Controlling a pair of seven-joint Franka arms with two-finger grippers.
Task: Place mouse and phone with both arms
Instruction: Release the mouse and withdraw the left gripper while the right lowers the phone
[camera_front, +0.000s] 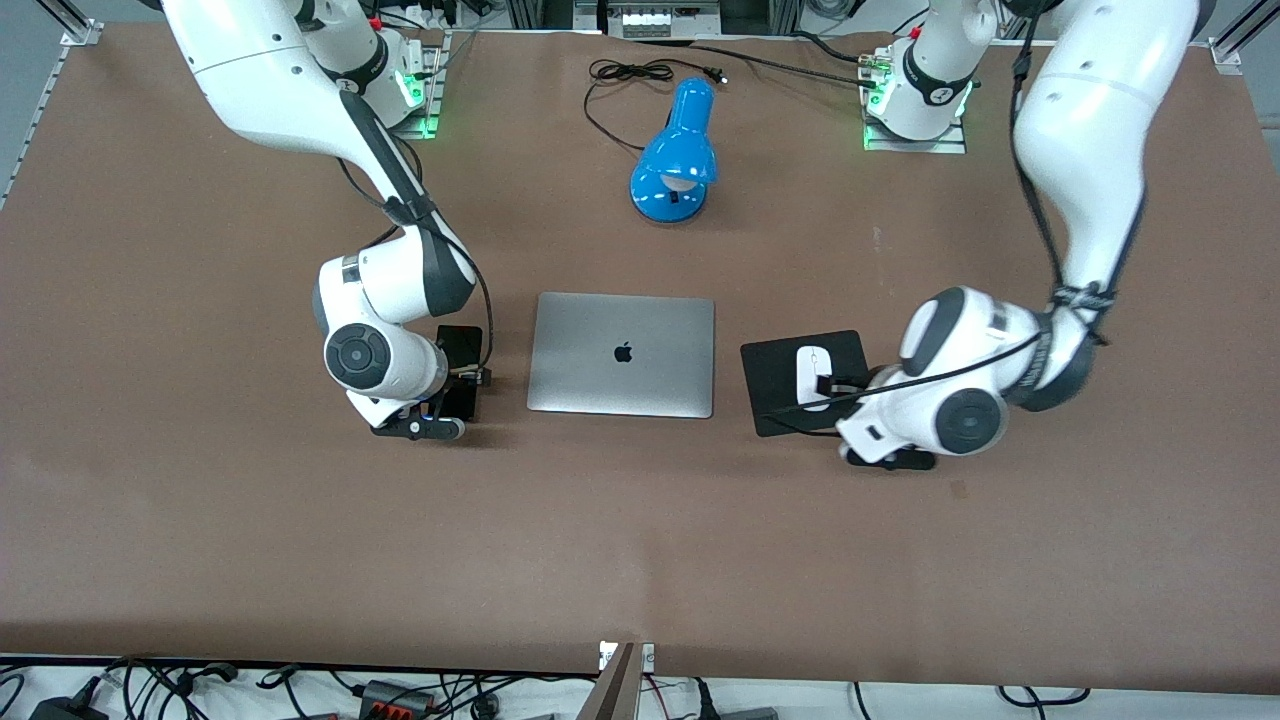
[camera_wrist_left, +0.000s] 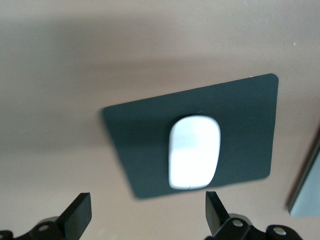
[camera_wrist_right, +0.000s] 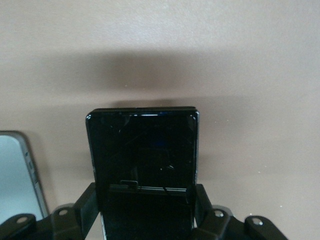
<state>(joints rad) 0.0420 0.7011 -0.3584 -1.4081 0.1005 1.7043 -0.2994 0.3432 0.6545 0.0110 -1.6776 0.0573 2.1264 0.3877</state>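
The white mouse (camera_front: 812, 368) lies on the square black pad (camera_front: 775, 385), toward the left arm's end of the table. It also shows in the left wrist view (camera_wrist_left: 194, 151) on the pad (camera_wrist_left: 145, 135). My left gripper (camera_front: 838, 388) (camera_wrist_left: 146, 217) is open and empty, well above the pad's edge; the mouse lies just past its fingertips. The black phone (camera_front: 462, 345) (camera_wrist_right: 142, 150) sits between the fingers (camera_wrist_right: 89, 205) of my right gripper (camera_front: 462, 380) (camera_wrist_right: 146, 205), which is shut on its long sides, low at the table.
A closed silver laptop (camera_front: 622, 353) lies mid-table between phone and pad; its edge shows in both wrist views (camera_wrist_right: 17, 175) (camera_wrist_left: 305, 190). A blue desk lamp (camera_front: 675, 160) and its black cable (camera_front: 630, 75) lie farther from the front camera, near the arms' bases.
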